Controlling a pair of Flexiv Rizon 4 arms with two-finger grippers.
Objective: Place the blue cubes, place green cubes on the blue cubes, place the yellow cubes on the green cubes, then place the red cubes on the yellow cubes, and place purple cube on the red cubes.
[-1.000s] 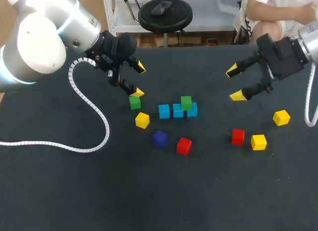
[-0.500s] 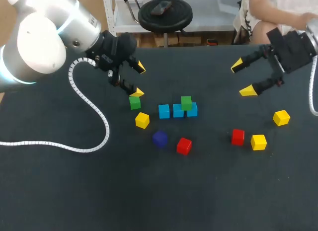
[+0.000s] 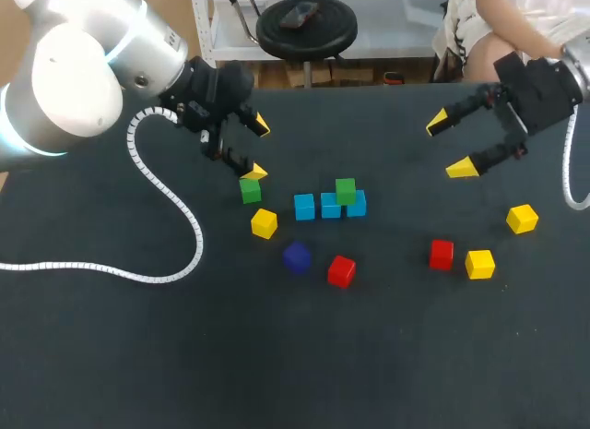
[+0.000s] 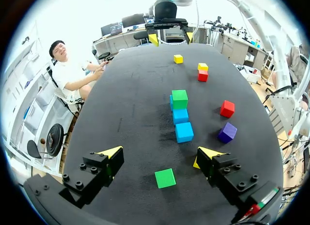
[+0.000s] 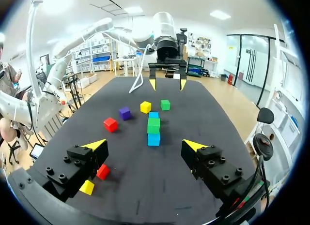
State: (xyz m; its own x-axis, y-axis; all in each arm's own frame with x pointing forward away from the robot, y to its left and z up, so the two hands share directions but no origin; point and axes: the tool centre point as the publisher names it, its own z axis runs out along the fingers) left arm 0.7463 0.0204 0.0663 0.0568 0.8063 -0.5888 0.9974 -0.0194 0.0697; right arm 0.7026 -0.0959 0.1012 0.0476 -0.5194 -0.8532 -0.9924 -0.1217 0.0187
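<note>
The right pincer [image 3: 449, 146], fingers spread and empty, pulls back toward two o'clock, leaving one green cube [image 3: 346, 191] seated on the blue cubes [image 3: 304, 207]. The left pincer [image 3: 258, 148], likewise released, hangs over the loose green cube [image 3: 250, 190], probably next to be stacked. The right pincer nears the desk's [image 3: 277, 355] far edge; bare surface opens toward six o'clock.

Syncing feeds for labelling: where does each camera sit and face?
Head view: above and behind, looking down on the dark table; arms enter from both sides.
Left wrist view: on the left arm, looking past the yellow-tipped left gripper towards the right gripper.
Right wrist view: on the right arm, looking past its gripper back at the left one.
Both wrist views share the row of blue cubes.
</note>
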